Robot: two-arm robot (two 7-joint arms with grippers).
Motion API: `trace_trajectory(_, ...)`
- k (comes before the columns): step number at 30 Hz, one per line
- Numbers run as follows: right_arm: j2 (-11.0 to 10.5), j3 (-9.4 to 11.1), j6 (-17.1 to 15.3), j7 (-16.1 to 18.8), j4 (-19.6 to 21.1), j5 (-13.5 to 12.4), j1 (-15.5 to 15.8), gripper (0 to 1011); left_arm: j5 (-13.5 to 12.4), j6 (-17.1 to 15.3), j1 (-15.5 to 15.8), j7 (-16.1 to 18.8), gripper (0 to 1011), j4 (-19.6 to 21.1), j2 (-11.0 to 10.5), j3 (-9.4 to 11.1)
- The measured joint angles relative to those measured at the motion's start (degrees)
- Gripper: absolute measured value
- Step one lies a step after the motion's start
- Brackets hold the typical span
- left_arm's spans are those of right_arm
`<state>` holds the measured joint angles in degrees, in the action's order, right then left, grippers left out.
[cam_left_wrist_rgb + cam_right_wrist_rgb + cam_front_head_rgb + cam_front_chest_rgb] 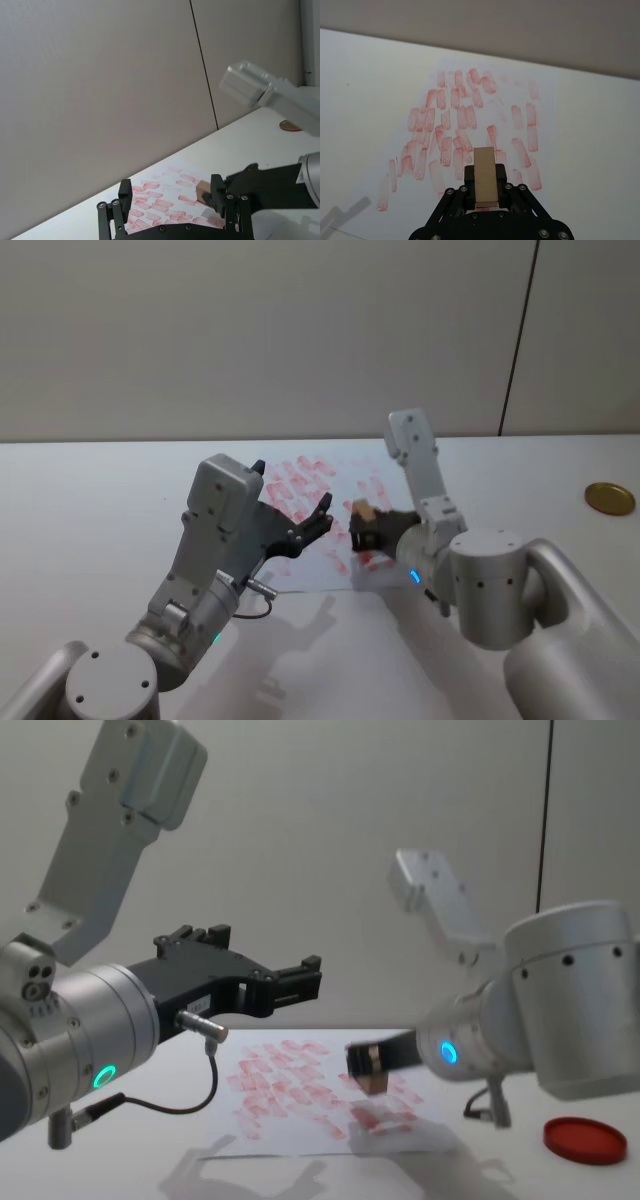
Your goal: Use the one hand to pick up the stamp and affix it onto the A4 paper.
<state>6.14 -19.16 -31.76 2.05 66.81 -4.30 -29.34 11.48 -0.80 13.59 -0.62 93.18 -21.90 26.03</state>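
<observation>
Stamp [484, 172], a small tan wooden block, hangs clamped in the black two-fingered right gripper [372, 532] over the red-smudged white A4 paper [560, 130], at its 4 o'clock part. Pickup seems done, so the next move is probably a carry off to the right of the paper. Black left gripper [318, 515] idles wide at the sheet's 9 o'clock.

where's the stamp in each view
Head: centre, the stamp in the right gripper, over the paper.
Left wrist: beyond the open left gripper, the stamp is held over the paper.
Right wrist: clamped between the gripper's own fingers.
Chest: just right of centre, low.
Shared landmark: the paper's red marks.
</observation>
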Motion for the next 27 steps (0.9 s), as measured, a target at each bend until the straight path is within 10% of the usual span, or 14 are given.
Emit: trace_trajectory(27,-7.3,3.4,1.8,-8.1,25.8,-0.5,12.8,218,0.0,0.0,0.0,0.0,993,0.0,0.0,0.0)
